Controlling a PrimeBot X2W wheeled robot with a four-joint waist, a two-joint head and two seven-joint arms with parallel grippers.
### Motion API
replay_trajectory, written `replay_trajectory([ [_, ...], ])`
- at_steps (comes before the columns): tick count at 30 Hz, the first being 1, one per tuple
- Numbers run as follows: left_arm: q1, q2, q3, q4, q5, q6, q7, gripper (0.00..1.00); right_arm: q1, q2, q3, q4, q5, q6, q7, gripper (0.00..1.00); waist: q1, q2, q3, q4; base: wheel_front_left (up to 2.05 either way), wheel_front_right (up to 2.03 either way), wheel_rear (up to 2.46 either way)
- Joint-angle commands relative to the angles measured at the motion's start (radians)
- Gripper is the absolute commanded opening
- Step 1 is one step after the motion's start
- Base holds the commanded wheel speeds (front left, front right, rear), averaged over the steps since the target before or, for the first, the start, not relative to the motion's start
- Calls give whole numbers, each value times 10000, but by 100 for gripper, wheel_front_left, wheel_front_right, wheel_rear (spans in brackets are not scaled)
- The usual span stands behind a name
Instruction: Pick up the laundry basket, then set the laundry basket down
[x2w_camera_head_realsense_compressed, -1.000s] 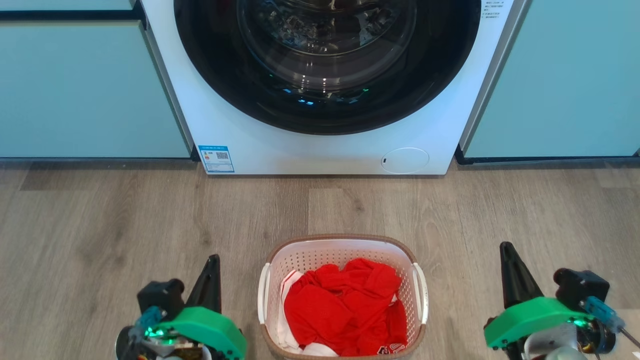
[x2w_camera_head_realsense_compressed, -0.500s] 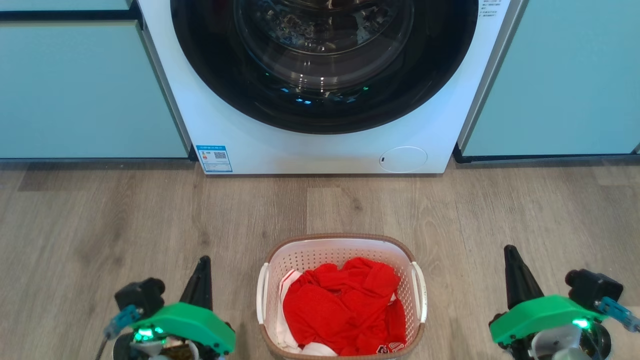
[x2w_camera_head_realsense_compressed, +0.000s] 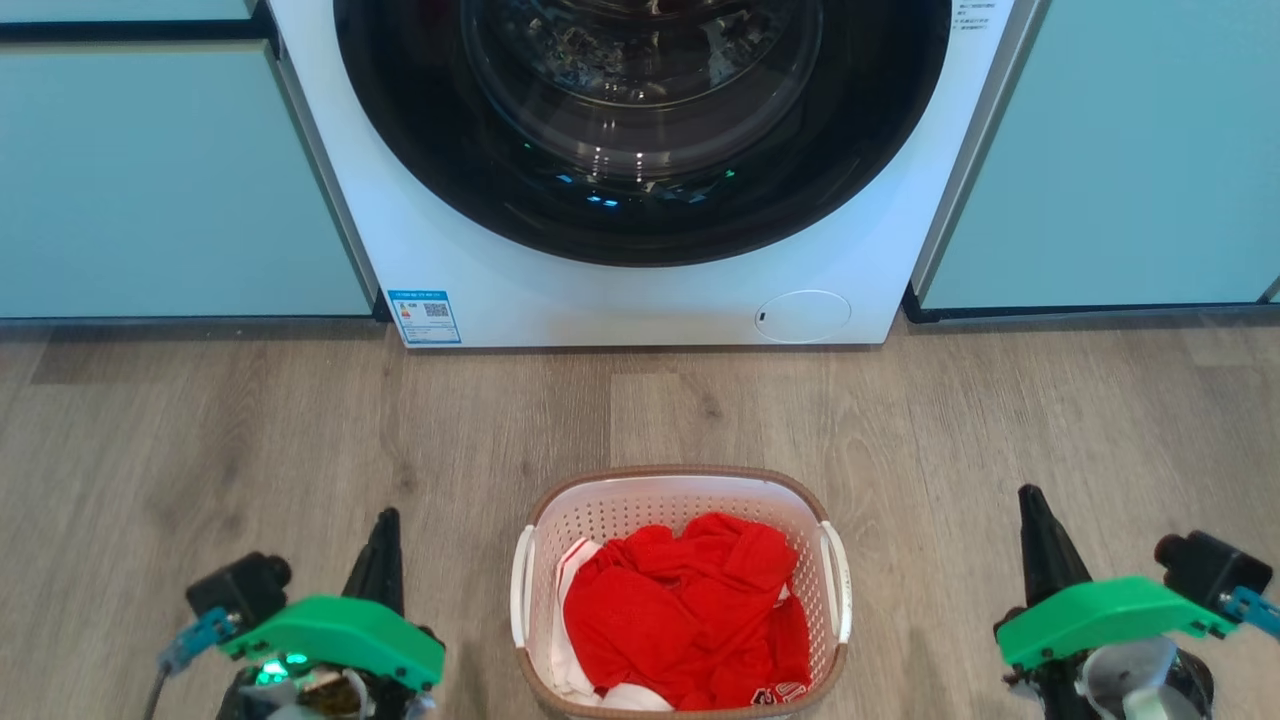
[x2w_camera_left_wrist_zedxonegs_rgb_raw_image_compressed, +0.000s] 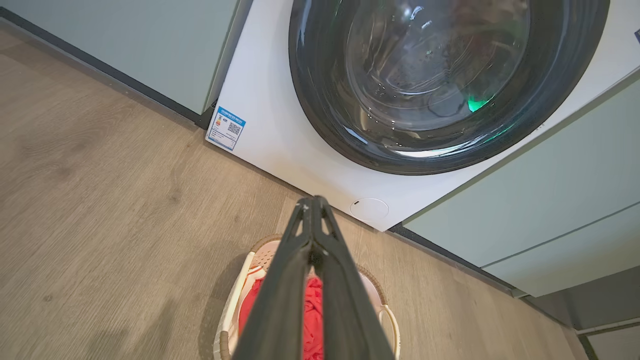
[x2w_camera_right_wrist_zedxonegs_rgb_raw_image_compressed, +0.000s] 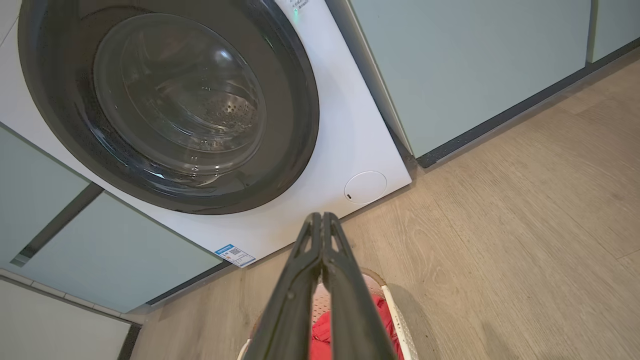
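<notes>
Your basket (x2w_camera_head_realsense_compressed: 620, 515) sits bottom centre of the head view, on the floor (x2w_camera_head_realsense_compressed: 200, 430) in front of the washer (x2w_camera_head_realsense_compressed: 640, 300). Inside it: crumpled red clothes (x2w_camera_head_realsense_compressed: 690, 610) w/ some white fabric (x2w_camera_head_realsense_compressed: 575, 570) along the left side. There's white print on the red near the bottom edge, unreadable. Blue label (x2w_camera_head_realsense_compressed: 424, 316) w/ QR code at the washer's lower left, text too small to read. Floor is grey-brown wood-look, w/ teal cabinets (x2w_camera_head_realsense_compressed: 170, 180) either side of the washer. Left hand (x2w_camera_head_realsense_compressed: 387, 522) is lower left, right hand (x2w_camera_head_realsense_compressed: 1032, 500) lower right. Both are clenched on nothing, apart from the basket.
</notes>
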Motion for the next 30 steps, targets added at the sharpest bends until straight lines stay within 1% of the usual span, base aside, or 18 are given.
replay_trajectory([
  [1,-615,114,244,-383,-228,-79,41,0,-513,-190,21,-296,248,-9,35,0,0,0,2,-3,0,0,0],
  [30,-803,151,1108,-460,-3495,-483,852,0,-801,-243,-280,-157,3562,-14,835,0,0,0,58,-128,0,0,0],
])
